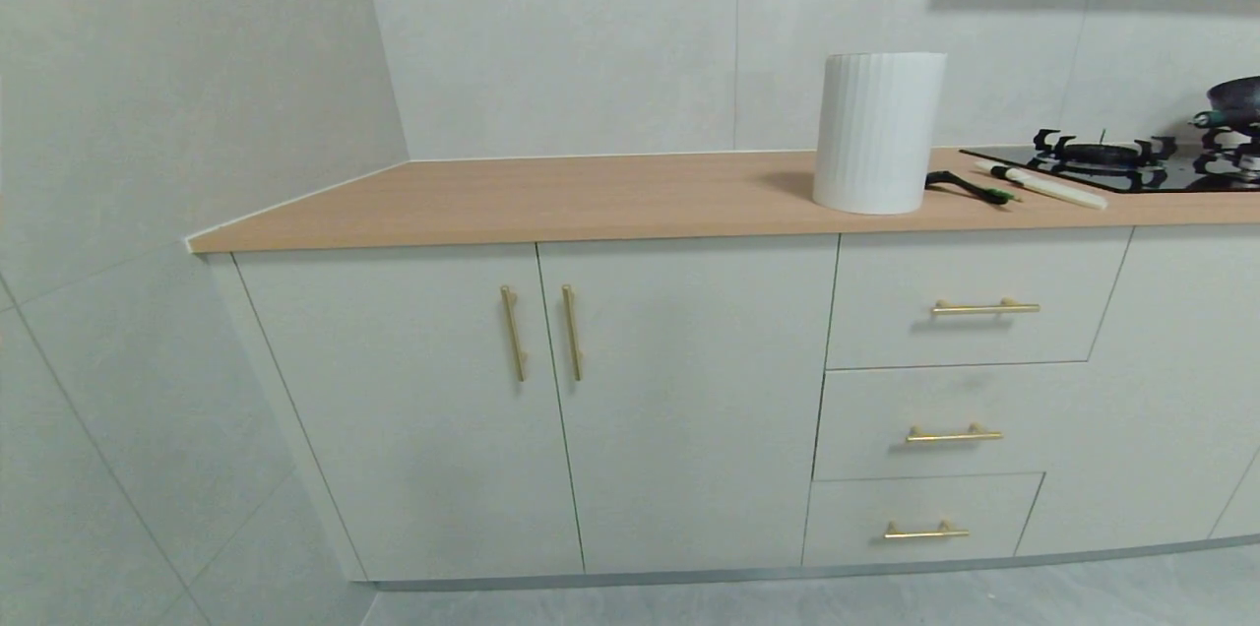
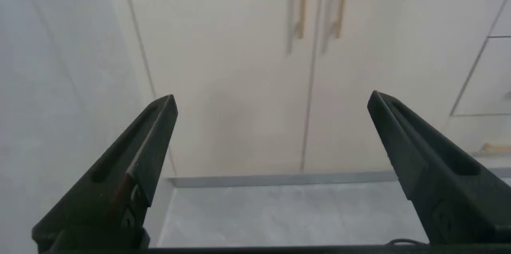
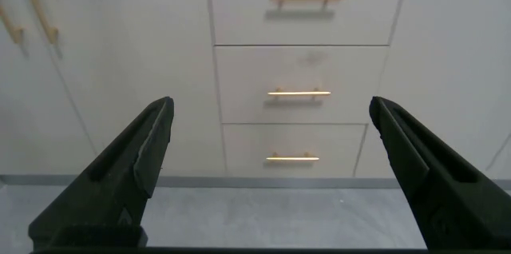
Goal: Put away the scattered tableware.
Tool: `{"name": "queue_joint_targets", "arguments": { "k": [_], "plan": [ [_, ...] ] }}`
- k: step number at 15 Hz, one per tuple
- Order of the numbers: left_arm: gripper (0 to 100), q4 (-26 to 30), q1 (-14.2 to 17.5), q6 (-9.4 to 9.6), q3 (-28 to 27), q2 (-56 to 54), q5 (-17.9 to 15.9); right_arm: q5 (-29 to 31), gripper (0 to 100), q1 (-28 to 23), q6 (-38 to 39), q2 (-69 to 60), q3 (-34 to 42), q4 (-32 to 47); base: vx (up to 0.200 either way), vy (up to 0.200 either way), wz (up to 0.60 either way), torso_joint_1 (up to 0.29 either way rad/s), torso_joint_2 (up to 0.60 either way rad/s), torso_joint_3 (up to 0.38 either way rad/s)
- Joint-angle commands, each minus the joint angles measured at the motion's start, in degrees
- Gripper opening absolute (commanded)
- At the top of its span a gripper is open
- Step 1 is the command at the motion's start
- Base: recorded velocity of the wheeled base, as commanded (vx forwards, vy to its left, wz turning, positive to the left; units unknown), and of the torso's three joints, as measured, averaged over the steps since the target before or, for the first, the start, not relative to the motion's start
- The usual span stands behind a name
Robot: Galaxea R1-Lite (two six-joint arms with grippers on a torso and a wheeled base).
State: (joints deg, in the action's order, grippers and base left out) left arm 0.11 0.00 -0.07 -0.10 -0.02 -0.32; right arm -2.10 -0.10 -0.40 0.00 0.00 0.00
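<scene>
On countertop point(image 1: 591, 198): canister point(image 1: 876, 134), knife point(image 1: 1048, 187), perhaps a peeler point(image 1: 970, 185).

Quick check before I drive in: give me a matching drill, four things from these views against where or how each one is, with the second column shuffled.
Things:
1. white ribbed container
2. black utensil
3. gas hob
4. left gripper

Places or states:
A. open, facing the double cabinet doors
B. lying flat on the countertop, just right of the container
C. set into the countertop, farthest right
D. standing upright on the countertop

Pairs: 1-D, 2-B, 3-C, 4-A.
</scene>
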Motion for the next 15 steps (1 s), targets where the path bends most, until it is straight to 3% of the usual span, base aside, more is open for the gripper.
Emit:
{"name": "queue_joint_targets", "arguments": {
  "k": [1,9,13,15],
  "plan": [
    [100,-0.02,0.00,-0.01,0.01,0.02,0.05,-0.10,100,0.01,-0.13,0.09,0.00,0.00,0.000,-0.200,0.00,-0.002,0.00,-0.002],
    [100,-0.02,0.00,-0.01,0.01,0.02,-0.03,-0.01,100,0.01,-0.04,0.09,0.00,0.00,0.000,-0.200,0.00,0.000,0.00,0.001],
    [100,-0.02,0.00,-0.10,0.01,0.02,-0.03,-0.01,100,0.01,-0.04,0.09,0.00,0.00,0.000,0.000,0.00,0.000,0.00,0.000],
    [100,-0.02,0.00,-0.10,0.01,0.02,0.05,-0.10,100,0.01,-0.04,0.09,0.00,0.00,0.000,0.000,0.60,0.000,0.00,-0.002]
  ]
}}
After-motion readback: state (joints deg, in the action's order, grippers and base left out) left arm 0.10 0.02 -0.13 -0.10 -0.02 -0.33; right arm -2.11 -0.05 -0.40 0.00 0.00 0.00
